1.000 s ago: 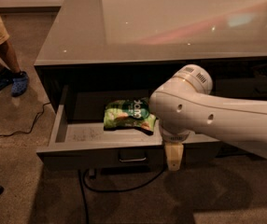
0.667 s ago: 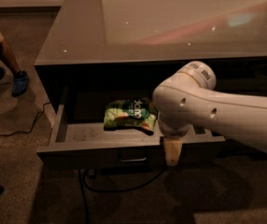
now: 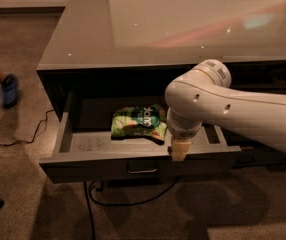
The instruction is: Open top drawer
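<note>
- Opening is judged nearly finished in the camera view: the drawer (image 3: 108,164) stands well out under the counter (image 3: 83,39), with the gripper (image 3: 179,151) at its front rim, right of the pull (image 3: 142,168).
- A short further pull or backing the arm off is called for next.
- Whether the gripper is open or closed cannot be told. The drawer's right end is partly hidden by the arm (image 3: 243,114).

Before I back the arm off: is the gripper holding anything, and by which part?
Cannot tell. The gripper is at the top drawer front edge, right of the pull; the green snack bag lies inside, not gripped.
</note>
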Robot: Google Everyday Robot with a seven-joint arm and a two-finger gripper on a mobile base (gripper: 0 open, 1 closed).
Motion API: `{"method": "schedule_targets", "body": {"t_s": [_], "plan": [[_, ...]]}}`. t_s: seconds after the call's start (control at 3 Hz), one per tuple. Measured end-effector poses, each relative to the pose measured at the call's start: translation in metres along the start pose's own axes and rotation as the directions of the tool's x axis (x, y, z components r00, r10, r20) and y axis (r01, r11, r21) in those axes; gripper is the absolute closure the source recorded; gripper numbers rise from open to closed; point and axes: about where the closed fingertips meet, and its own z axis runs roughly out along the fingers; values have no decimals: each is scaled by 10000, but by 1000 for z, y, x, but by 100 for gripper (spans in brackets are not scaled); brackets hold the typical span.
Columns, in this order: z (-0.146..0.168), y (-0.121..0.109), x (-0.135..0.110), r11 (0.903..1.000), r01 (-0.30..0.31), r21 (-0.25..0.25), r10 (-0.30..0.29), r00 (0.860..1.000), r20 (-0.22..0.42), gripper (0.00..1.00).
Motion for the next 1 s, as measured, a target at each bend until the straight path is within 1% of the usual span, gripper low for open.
{"method": "schedule_targets", "body": {"t_s": [0.33,1.0], "plan": [[7,-12,-3,9999,-139,21,139,9999,-71,42],[16,-24,-8,9997,-246,58,249,9984,-502,88]]}}
